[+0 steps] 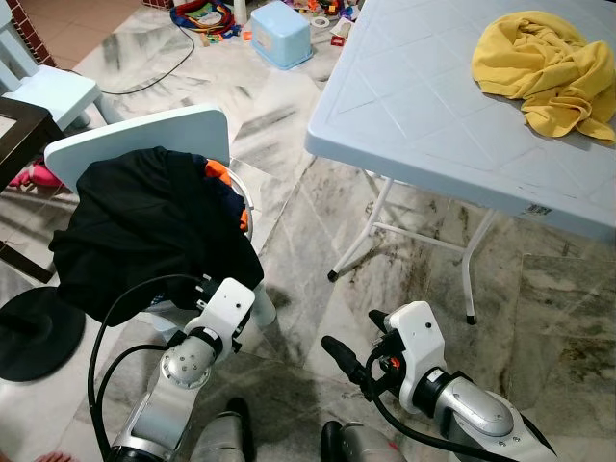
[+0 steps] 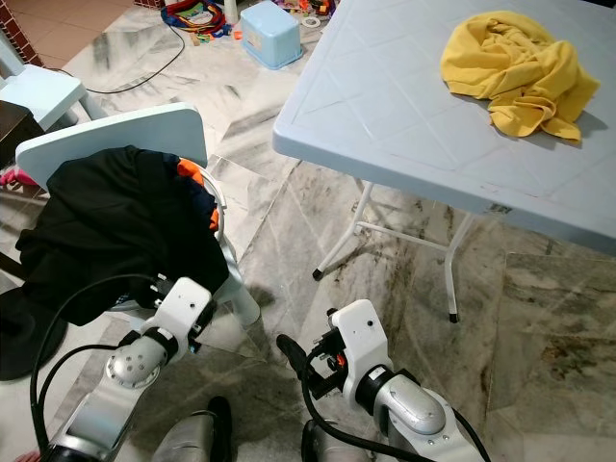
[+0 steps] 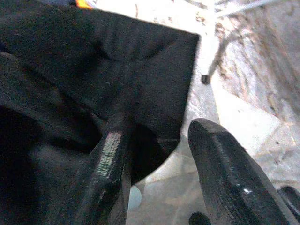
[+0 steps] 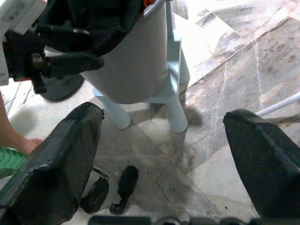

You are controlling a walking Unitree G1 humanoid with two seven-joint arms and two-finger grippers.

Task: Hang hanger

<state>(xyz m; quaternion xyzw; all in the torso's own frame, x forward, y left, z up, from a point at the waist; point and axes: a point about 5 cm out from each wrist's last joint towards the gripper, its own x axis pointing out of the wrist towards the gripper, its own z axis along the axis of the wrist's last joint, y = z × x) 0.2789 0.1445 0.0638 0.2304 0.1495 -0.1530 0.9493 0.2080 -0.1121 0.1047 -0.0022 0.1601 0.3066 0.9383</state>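
Far left on my head camera I see a black round base [image 1: 38,332] on the marble floor [image 1: 404,279] and the corner of a dark table [image 1: 17,120]. Next to them stands a pale blue plastic chair [image 1: 144,130] heaped with a black garment [image 1: 144,226]; a bit of orange cloth [image 1: 219,173] pokes out near the chair back. I cannot make out a hanger anywhere in the heap, so I cannot say where it is.

My left gripper [image 3: 159,154] is pushed up against the lower edge of the black garment. Through its wrist camera one finger [image 3: 110,159] lies against the fabric and the other stands clear of it, so the fingers are parted with the cloth edge between them, not pinched.

My right gripper [image 4: 164,136] hangs low over the floor, well apart from the chair, fingers spread wide and holding nothing. Its camera looks at the chair legs [image 4: 173,110] and, at the frame edge, a person's bare foot [image 4: 26,143].

To the right a white folding table [image 1: 423,106] stands close beside the chair, a crumpled yellow cloth [image 1: 544,72] on its top. Beyond it, a light blue tub [image 1: 281,34] and scattered toys [image 1: 207,14] lie on the floor.
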